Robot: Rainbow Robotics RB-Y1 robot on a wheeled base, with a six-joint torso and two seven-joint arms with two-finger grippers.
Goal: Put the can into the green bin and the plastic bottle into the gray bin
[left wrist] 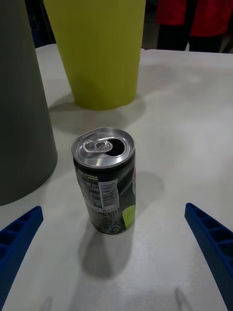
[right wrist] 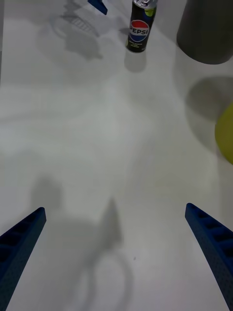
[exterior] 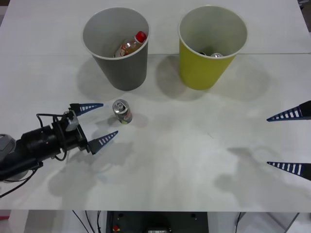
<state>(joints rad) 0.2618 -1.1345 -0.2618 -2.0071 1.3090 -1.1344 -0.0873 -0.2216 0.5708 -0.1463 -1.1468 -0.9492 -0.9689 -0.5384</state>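
Note:
The can (exterior: pixel 121 111), dark with a silver top, stands upright on the white table in front of the gray bin (exterior: pixel 124 73). My left gripper (exterior: pixel 109 118) is open, with its fingertips just short of the can and nothing between them. In the left wrist view the can (left wrist: pixel 107 184) stands straight ahead of the open left gripper (left wrist: pixel 112 209). The plastic bottle (exterior: pixel 130 46), red-capped, lies inside the gray bin. The green bin (exterior: pixel 201 70) stands to the right of the gray one. My right gripper (exterior: pixel 268 141) hangs open at the table's right edge, far from the can (right wrist: pixel 138 26).
A second can's silver top (exterior: pixel 216 55) shows inside the green bin. The two bins stand close together at the back, the gray bin (left wrist: pixel 22 107) and green bin (left wrist: pixel 102 53) just beyond the can. Bare table lies between the arms.

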